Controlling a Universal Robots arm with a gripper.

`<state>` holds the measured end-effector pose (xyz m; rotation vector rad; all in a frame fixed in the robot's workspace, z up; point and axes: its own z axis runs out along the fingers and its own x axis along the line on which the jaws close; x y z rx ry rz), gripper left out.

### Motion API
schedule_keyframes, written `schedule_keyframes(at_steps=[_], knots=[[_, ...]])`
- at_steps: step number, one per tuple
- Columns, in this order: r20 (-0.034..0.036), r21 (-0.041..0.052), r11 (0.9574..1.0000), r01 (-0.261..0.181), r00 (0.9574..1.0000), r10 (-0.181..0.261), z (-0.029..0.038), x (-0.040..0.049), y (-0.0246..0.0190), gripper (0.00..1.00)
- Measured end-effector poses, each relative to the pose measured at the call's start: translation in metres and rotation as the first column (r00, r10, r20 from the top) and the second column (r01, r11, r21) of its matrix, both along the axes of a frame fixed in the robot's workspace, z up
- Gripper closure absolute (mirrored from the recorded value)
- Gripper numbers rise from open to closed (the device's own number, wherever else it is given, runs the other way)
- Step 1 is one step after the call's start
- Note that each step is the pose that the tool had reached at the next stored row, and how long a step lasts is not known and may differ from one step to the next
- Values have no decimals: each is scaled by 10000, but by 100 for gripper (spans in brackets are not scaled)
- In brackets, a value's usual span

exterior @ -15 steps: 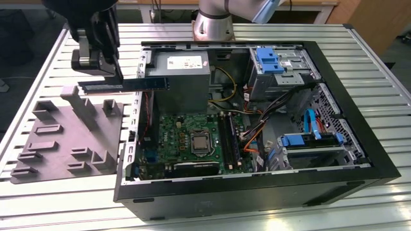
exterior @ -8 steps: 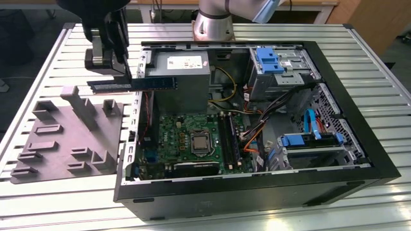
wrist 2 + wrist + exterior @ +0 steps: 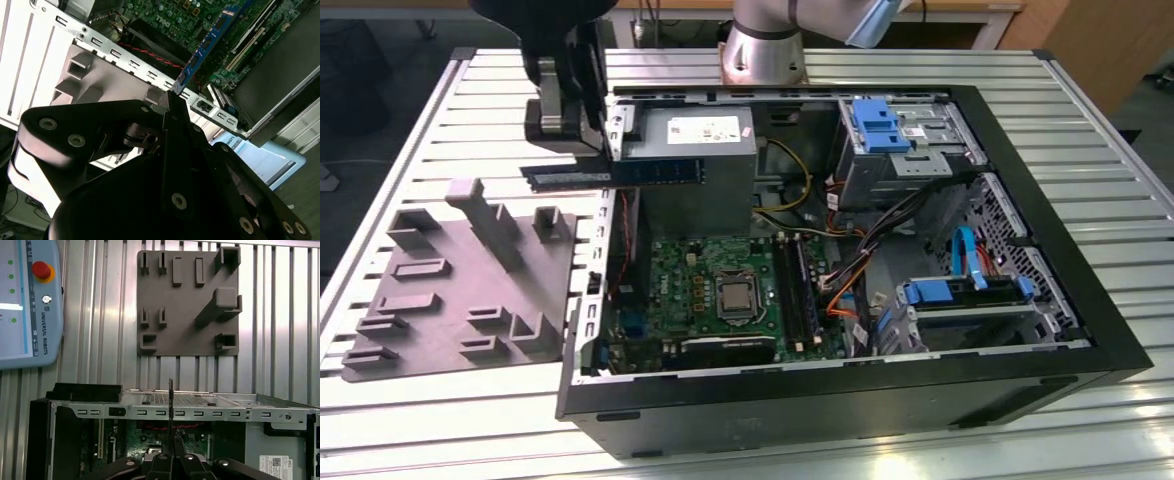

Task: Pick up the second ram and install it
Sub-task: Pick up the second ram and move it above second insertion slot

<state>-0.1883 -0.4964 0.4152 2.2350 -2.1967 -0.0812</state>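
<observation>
My black gripper (image 3: 591,158) hangs over the open computer case's rim on the exterior view's left and is shut on the second ram (image 3: 660,172). The ram is a slim blue stick with dark chips, held level above the case. In the second wrist view the ram (image 3: 205,45) sticks out from the closed fingertips (image 3: 172,107) towards the green motherboard (image 3: 165,12). The first wrist view has the ram (image 3: 170,405) edge-on as a thin dark line rising from the gripper (image 3: 172,452). The motherboard (image 3: 707,290) lies on the case floor, with dark memory slots (image 3: 798,290) beside the processor socket.
A grey fixture plate (image 3: 467,280) with raised blocks lies on the slatted table at the exterior view's left, also in the first wrist view (image 3: 187,300). A teach pendant (image 3: 27,300) rests on the table. The case holds a power supply (image 3: 687,150), blue drive clips (image 3: 881,125) and loose cables (image 3: 854,280).
</observation>
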Motion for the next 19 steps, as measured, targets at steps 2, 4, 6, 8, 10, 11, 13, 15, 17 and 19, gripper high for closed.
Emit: schedule_keyframes(at_steps=[2,4,6,8,10,11,13,15,17,19], knots=[[0,0,10000,1,10000,-1,-2,29,4,88],[0,0,10000,4,10000,-4,-3,59,9,88],[0,1,10000,4,10000,-4,-5,85,14,88],[0,0,10000,6,10000,-6,-6,117,18,88],[-1,0,10000,7,10000,-7,-7,156,21,88],[-1,0,10000,8,10000,-8,-7,177,23,88],[0,0,10000,9,10000,-9,-9,217,26,88],[1,0,10000,10,10000,-10,-11,249,28,88],[0,1,10000,12,10000,-12,-13,280,31,88],[0,0,10000,12,10000,-12,-14,316,34,88]])
